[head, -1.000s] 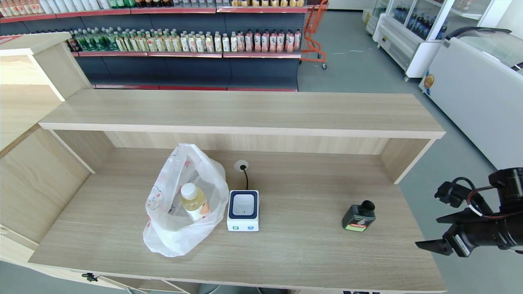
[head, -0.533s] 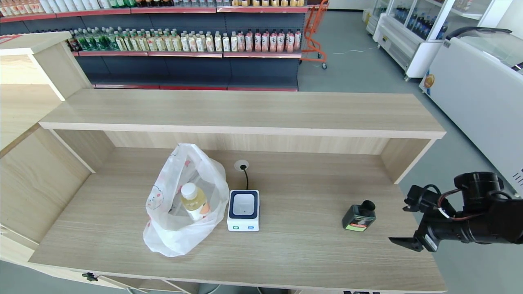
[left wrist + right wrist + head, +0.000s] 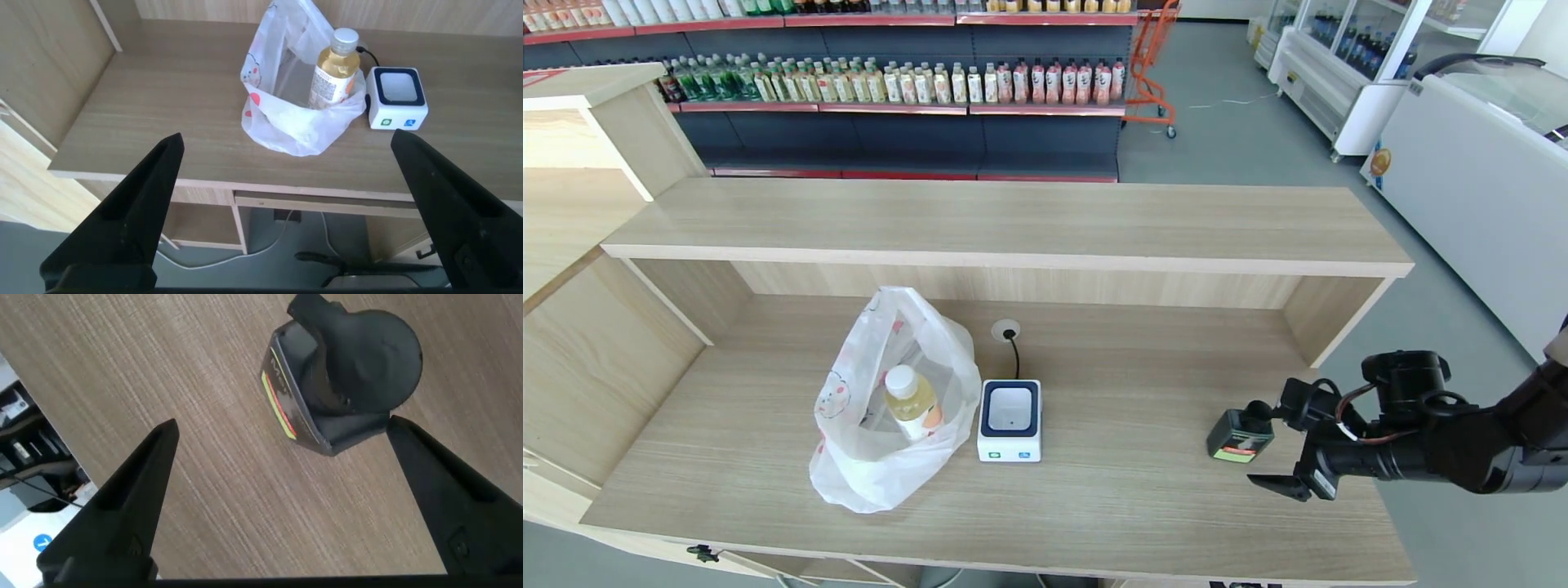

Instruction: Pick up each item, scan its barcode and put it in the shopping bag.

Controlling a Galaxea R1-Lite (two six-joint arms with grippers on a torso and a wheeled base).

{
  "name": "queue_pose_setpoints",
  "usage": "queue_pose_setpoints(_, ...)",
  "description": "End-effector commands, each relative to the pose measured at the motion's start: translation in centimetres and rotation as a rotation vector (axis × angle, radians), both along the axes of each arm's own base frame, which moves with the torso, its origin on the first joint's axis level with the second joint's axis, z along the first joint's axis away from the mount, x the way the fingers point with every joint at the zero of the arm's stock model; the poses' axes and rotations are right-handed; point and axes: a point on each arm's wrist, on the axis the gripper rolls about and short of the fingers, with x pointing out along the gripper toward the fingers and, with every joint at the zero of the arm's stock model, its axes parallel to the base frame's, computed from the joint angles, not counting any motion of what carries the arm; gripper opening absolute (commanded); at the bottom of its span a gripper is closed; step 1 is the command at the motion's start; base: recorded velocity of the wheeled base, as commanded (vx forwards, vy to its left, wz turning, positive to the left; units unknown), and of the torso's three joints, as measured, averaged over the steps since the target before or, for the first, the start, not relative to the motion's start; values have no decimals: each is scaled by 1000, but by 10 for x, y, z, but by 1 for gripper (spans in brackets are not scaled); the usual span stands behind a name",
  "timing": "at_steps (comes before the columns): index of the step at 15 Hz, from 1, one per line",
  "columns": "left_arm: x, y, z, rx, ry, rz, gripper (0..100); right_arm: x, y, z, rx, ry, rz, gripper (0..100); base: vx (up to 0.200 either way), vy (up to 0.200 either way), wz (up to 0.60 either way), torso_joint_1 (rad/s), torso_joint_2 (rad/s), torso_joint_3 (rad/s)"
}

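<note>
Dark bottle (image 3: 1240,434) sits on the wooden counter (image 3: 1111,498), well right of the scanner (image 3: 1009,420), right gripper (image 3: 282,433) just beside it, fingers spread wide, left gripper (image 3: 286,139) spread too, empty, shopping bag (image 3: 849,457) beside the scanner, juice bottle (image 3: 909,402) inside.

Wood counter (image 3: 1013,220), drink shelves (image 3: 890,86), likely freezers (image 3: 1478,171).

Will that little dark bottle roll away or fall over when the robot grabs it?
Probably not. The small dark squat bottle with a black cap has flat sides, so it likely won't roll. It looks low and wide, so a nudge from the open right gripper should slide it rather than tip it. Its smooth body may be slippery.
</note>
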Motion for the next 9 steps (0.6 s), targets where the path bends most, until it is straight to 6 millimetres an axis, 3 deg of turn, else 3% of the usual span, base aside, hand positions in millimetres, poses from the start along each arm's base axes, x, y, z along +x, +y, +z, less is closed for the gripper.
queue_pose_setpoints(1,0,0,0,0,-1,0,100,10,9,-6,-15,1,16,100,0,0,0,0,0,0)
queue_pose_setpoints(9,0,0,0,0,-1,0,100,36,23,-13,-13,-22,29,100,0,0,0,0,0,0)
